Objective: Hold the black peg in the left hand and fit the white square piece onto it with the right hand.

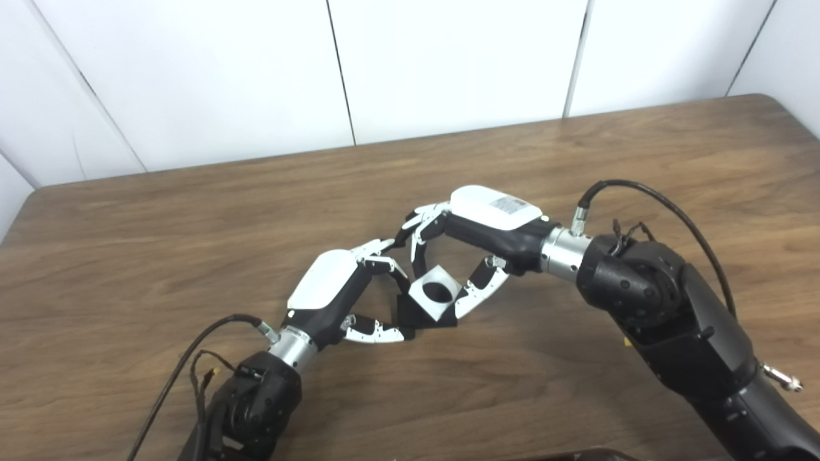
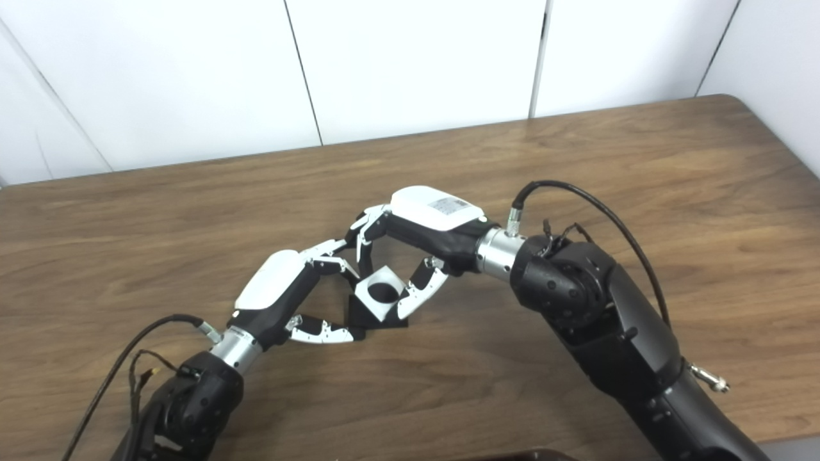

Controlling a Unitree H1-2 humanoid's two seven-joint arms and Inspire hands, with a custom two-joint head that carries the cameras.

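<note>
White square piece [image 1: 437, 292] sits tilted between your two hands near the middle of the wooden table [image 1: 640, 166], its round hole facing up toward the cameras and looking dark inside. Your right hand [image 1: 474, 246] has its fingers curled down behind the piece and its thumb pressed against the near right edge, so it is closed on the piece. Your left hand [image 1: 349, 294] is wrapped around the black peg [image 1: 410, 314], of which you see only a dark block low down, just under and left of the white piece; its thumb lies along the front of that block. You cannot tell from either view whether the peg's tip has entered the hole or how deep it sits. The tilt is your main risk: if you push down while the piece is cocked against the peg, it is likely to jam on an edge. A hard push could also twist the peg in your left hand, or slide the piece out from under the right thumb.
</note>
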